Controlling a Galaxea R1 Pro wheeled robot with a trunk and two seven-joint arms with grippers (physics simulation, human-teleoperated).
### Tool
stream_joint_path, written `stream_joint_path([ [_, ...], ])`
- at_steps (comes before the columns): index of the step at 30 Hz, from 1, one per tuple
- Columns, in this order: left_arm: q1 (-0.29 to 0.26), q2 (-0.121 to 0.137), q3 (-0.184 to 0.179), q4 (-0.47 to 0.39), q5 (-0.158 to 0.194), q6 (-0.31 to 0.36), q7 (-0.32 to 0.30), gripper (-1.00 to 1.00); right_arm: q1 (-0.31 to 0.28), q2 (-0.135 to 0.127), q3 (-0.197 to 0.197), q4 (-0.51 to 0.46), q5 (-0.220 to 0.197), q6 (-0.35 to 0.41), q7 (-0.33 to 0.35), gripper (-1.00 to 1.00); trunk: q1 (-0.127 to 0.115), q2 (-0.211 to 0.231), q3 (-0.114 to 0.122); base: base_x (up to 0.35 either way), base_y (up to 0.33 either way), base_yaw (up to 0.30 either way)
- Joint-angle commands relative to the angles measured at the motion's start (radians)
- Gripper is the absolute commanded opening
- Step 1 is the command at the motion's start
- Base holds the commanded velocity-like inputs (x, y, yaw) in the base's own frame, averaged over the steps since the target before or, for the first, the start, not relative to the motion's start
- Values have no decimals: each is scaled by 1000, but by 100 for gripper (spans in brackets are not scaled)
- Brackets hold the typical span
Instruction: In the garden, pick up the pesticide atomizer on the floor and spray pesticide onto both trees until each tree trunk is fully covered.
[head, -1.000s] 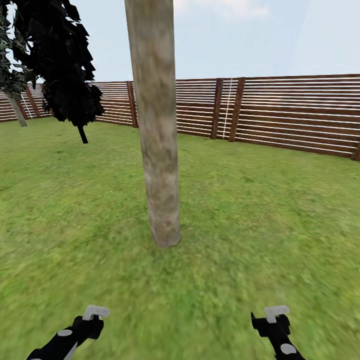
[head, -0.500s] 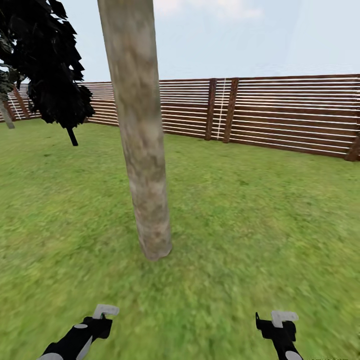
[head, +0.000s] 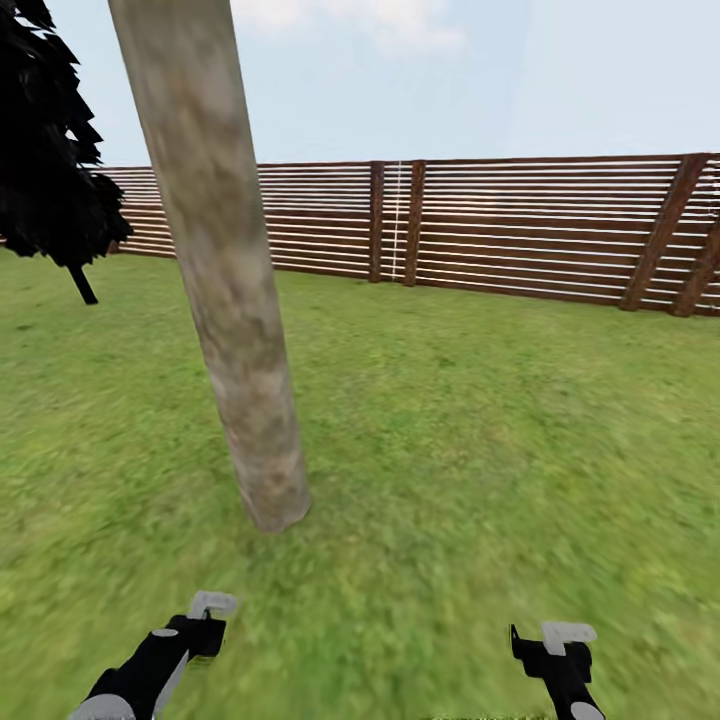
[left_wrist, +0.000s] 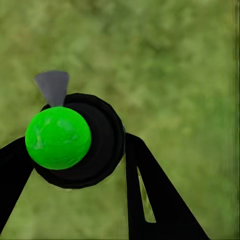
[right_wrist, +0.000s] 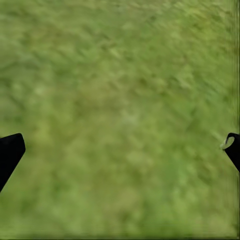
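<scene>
Head view: one thick tree trunk (head: 228, 290) of blotchy beige-grey bark rises from the grass floor (head: 480, 440), leaning a little and standing left of centre, its crown cut off by the top edge. Behind it runs the brown slatted fence (head: 520, 235), and a black-foliaged narrow tree (head: 45, 170) stands at the far left. Low in this view the left gripper (head: 208, 612) and the right gripper (head: 562, 640) hang over the grass, well apart, each showing a pale fingertip piece (too small here to read the jaws).

Left wrist view: the two dark fingers (left_wrist: 150, 195) of the left gripper flank a round black body (left_wrist: 102, 150) topped by a bright green ball (left_wrist: 58, 137), with a small grey wedge (left_wrist: 52, 85) beside it; whether this is the atomizer, and whether the jaws pinch it, I cannot tell.

Right wrist view: the right jaws stand spread wide, one dark fingertip (right_wrist: 10, 150) at each side, with blurry grass between.
</scene>
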Motion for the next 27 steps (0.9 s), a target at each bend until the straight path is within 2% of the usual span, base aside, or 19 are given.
stream_joint_path([
  [1, -1, -10, 1, -22, 0, 22, -1, -100, 0, 0, 0, 0, 0, 0, 0, 100, 0, 0, 0, 0, 0, -173],
  [4, 0, -38, 5, -97, 14, 53, 0, -100, 0, 0, 0, 0, 0, 0, 1, 100, 0, 0, 1, 0, 0, -42],
  [7, 0, -96, -3, -111, 34, 56, 3, -100, 0, 0, 0, -1, 0, 0, 3, 100, 0, 0, 1, 0, 0, -6],
  [9, 0, -112, -5, -113, 36, 57, 3, -100, 0, -1, -2, -2, -3, 0, 3, 100, 0, 0, 1, -77, 32, -1],
  [12, 0, -117, -5, -119, 36, 57, 6, -100, 0, -1, -2, -1, -4, 0, 3, 100, 0, 0, 1, -194, 88, 0],
  [15, -4, -121, -5, -191, 37, 77, 6, -100, 0, -1, -2, 0, -2, 0, 4, 100, 0, 0, 1, -24, 11, 0],
  [19, -67, -119, -6, -227, 37, 230, 6, -100, 0, 0, -1, 1, -2, 0, 5, 100, 0, 0, 1, -2, 1, 0],
  [21, -100, -103, -2, -230, 36, 253, 4, -100, 0, -1, -1, 1, -2, 1, 3, 100, 0, 0, 1, 0, 0, 0],
  [22, -109, -81, 0, -230, 36, 258, 3, -100, 0, -1, -1, 1, -2, 0, 3, 100, 0, 0, 1, 0, 0, 0],
  [24, -105, -67, -1, -223, 38, 259, -1, -100, 0, -1, -1, 1, -2, 0, 3, 100, 0, 0, 1, 0, 0, 0],
  [25, -103, -70, -3, -220, 38, 258, -1, -100, 0, -1, -1, 1, -2, 1, 3, 100, 0, 0, 1, 0, 0, 0],
  [27, -104, -100, -6, -225, 36, 259, -4, -100, 0, -1, -1, 1, -2, 1, 2, 100, 0, 0, 1, 27, 0, 0],
])
